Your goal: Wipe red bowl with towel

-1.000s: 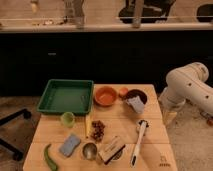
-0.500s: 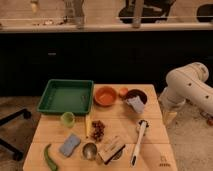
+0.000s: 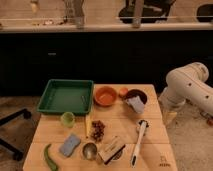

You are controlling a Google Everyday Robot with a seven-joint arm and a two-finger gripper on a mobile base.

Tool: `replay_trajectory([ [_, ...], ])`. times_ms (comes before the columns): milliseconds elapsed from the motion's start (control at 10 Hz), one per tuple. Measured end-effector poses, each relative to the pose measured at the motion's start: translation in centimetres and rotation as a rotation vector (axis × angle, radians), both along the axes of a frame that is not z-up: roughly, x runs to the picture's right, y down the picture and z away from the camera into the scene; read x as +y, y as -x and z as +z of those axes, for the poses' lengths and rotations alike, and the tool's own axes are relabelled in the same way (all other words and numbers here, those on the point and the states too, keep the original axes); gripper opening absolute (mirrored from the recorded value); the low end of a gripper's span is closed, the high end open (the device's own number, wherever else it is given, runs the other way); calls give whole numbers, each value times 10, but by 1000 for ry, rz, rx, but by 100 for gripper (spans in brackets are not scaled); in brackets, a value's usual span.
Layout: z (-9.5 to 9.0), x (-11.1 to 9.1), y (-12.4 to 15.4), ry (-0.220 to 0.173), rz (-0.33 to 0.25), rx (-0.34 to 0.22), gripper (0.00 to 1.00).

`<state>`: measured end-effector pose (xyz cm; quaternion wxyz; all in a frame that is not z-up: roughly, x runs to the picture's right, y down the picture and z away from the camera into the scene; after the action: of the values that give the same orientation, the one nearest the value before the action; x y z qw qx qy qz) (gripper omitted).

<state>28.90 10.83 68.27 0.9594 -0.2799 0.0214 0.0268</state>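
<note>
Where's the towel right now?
In the camera view, the towel rests on the near rim of the dark bowl, right of the red bowl, at the far right of the table. The hand hangs beyond the table edge, apart from it.

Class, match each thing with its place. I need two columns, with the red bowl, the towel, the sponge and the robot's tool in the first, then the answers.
Things
1. red bowl
2. towel
3. sponge
4. tool

Places
A. off the right edge of the table
B. lying on the dark bowl
C. just right of the green tray
D. front left, next to the green pepper

Pairs: 1-C, 2-B, 3-D, 4-A
</note>
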Motion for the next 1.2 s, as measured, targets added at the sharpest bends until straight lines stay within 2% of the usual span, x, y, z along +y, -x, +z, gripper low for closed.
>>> replay_trajectory([
  [200,-2,6,-14,4,38,-22,80],
  [400,1,12,-10,17,26,-34,80],
  [600,9,28,9,45,9,-43,80],
  [800,18,43,41,67,-22,-54,80],
  [1200,36,47,74,69,-87,-68,80],
])
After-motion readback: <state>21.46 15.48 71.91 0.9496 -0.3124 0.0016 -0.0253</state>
